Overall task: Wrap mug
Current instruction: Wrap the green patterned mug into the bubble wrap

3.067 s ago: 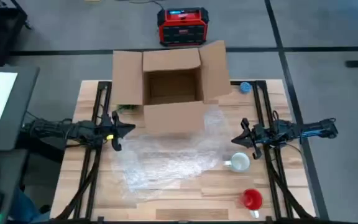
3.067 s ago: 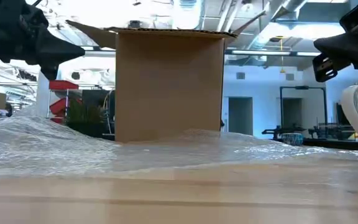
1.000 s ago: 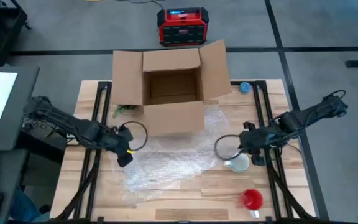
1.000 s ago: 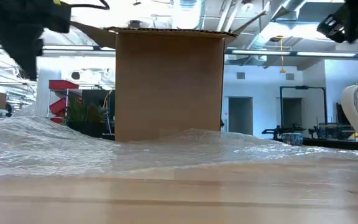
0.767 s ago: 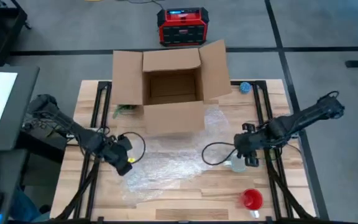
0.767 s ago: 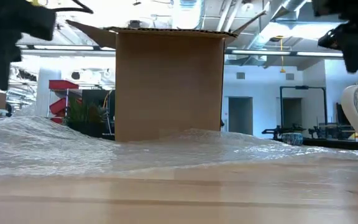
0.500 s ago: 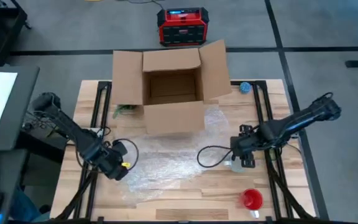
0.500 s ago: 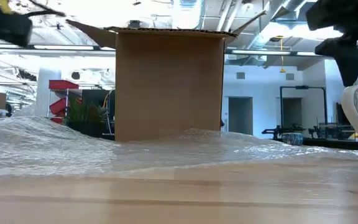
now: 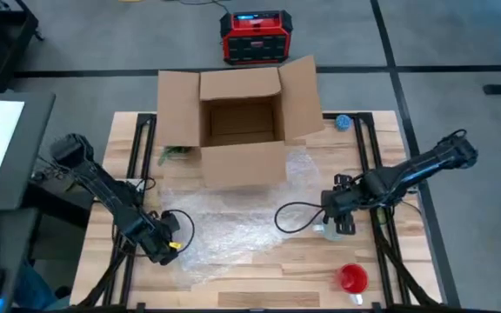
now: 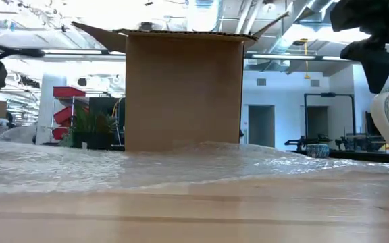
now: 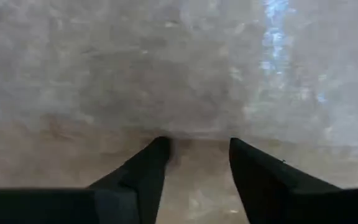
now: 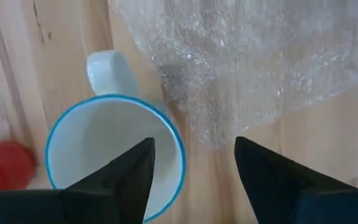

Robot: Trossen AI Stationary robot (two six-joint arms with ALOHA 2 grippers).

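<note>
Right hand (image 12: 191,165) having dropped, hanging open astride mug (image 12: 114,155) rim | left hand (image 11: 194,163) open, newly lowered to bubble wrap (image 9: 233,228) edge | mug sitting just beside wrap, on bench (image 9: 303,269) | grasps probably coming next

box (image 9: 240,130) behind wrap (image 9: 233,224); mug (image 12: 114,149) beside

The left gripper (image 9: 170,248) is swinging down from beside the box toward the table's near-left part, now reaching the near-left edge of the bubble wrap (image 9: 233,228) with its fingers (image 11: 148,171) spread. The right gripper (image 9: 338,228) is dropping over the white mug (image 12: 114,152), one finger inside the rim.
</note>
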